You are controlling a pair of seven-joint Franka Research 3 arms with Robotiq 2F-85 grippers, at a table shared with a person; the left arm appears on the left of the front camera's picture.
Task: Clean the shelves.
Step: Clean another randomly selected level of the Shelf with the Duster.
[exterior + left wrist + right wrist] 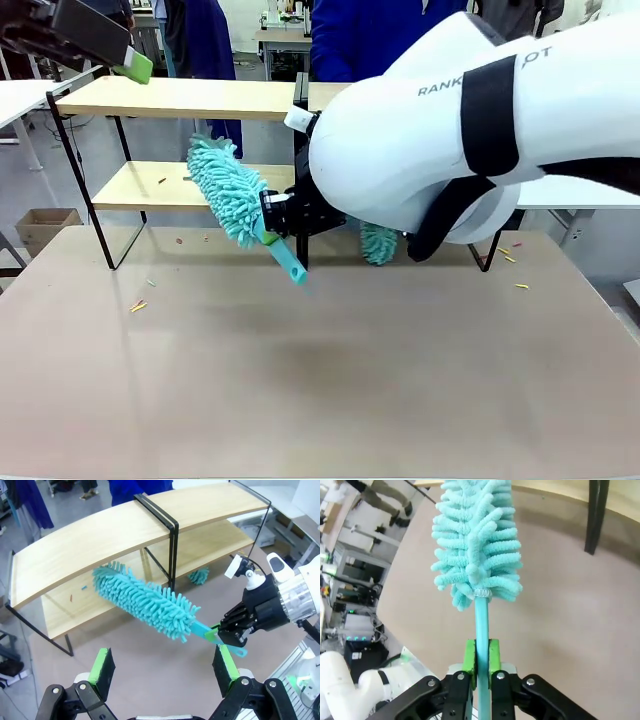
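Note:
The shelves (pixel 180 98) are two light wooden boards on a thin black frame, standing across the far half of the table. A teal fluffy duster (pixel 225 195) slants in front of the lower board's middle. My right gripper (pixel 283 217) is shut on its teal handle near the centre post. In the right wrist view the green pads (pixel 469 655) clamp the handle below the duster head (pixel 477 545). My left gripper (pixel 130 62) hovers above the top board's left end. In the left wrist view it (pixel 164 667) is open and holds nothing, looking down on the shelves (pixel 100 540) and the duster (pixel 145 602).
A second teal duster (pixel 378 243) lies on the table under the shelves, partly behind my right arm. Small coloured scraps dot the lower board (pixel 162 180) and the table (pixel 138 305). A cardboard box (pixel 40 228) sits on the floor at left. A person in blue (pixel 360 40) stands behind.

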